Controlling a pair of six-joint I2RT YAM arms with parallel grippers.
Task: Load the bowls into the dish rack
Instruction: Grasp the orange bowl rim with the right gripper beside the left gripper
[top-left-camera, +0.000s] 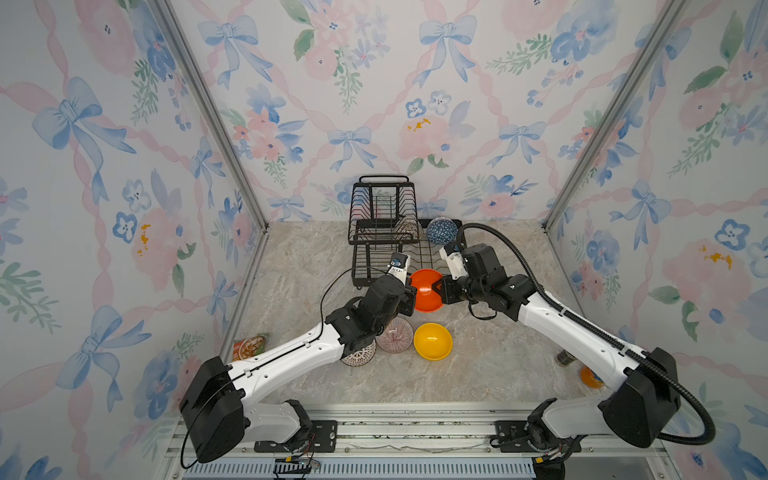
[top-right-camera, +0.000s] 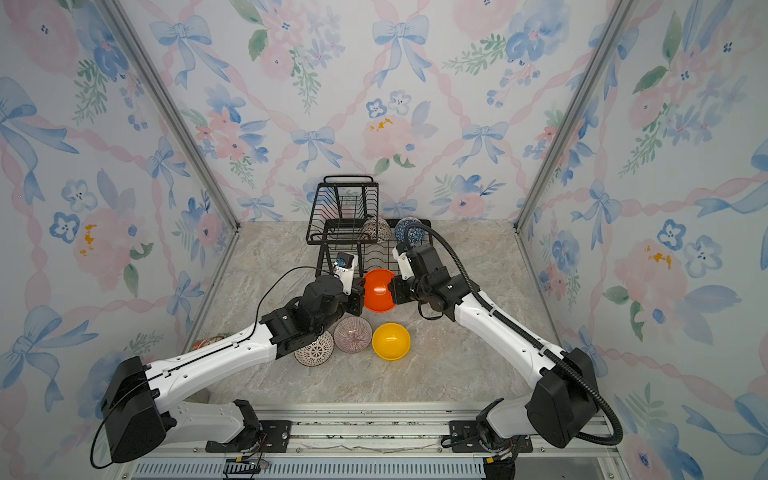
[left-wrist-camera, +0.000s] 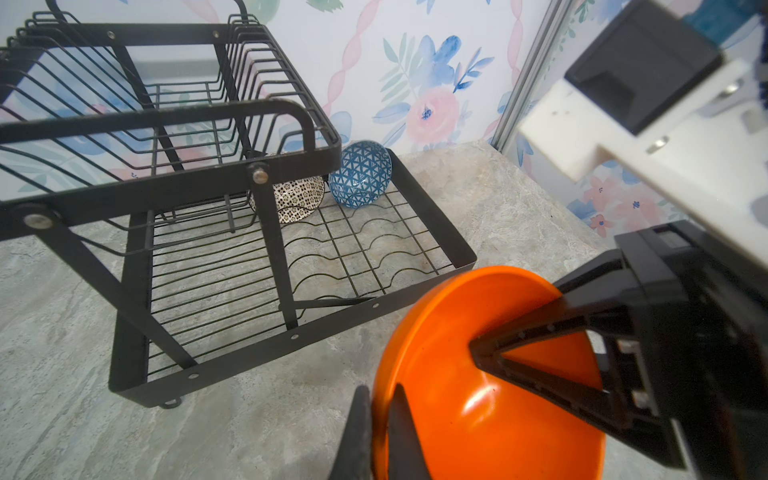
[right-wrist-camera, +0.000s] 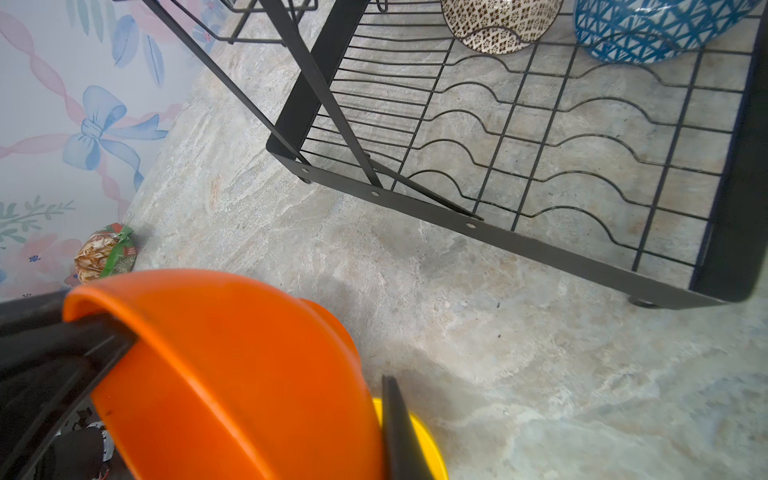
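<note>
The plain orange bowl (top-left-camera: 424, 291) (top-right-camera: 378, 291) (left-wrist-camera: 478, 399) (right-wrist-camera: 232, 374) hangs tilted just in front of the dish rack (top-left-camera: 384, 179) (top-right-camera: 349, 178) (left-wrist-camera: 291, 330) (right-wrist-camera: 498, 237). My left gripper (top-left-camera: 412, 293) (top-right-camera: 360, 293) (left-wrist-camera: 380, 392) is shut on its left rim. My right gripper (top-left-camera: 436, 289) (top-right-camera: 392, 289) (right-wrist-camera: 374, 386) is shut on the opposite rim. Standing at the back of the rack's lower tray are the blue bowl (top-left-camera: 441, 230) (left-wrist-camera: 361, 174) and the mosaic bowl (top-left-camera: 409, 228) (left-wrist-camera: 299, 199). The yellow bowl (top-left-camera: 432, 340), the pinkish striped bowl (top-left-camera: 397, 334) and the white lattice bowl (top-left-camera: 359, 355) sit on the table.
A snack packet (top-left-camera: 249, 345) (right-wrist-camera: 106, 253) lies by the left wall. Two cans (top-left-camera: 590, 376), one orange, stand at the right, half hidden by my right arm. The rack's raised upper basket (left-wrist-camera: 166, 112) stands over the tray's left part.
</note>
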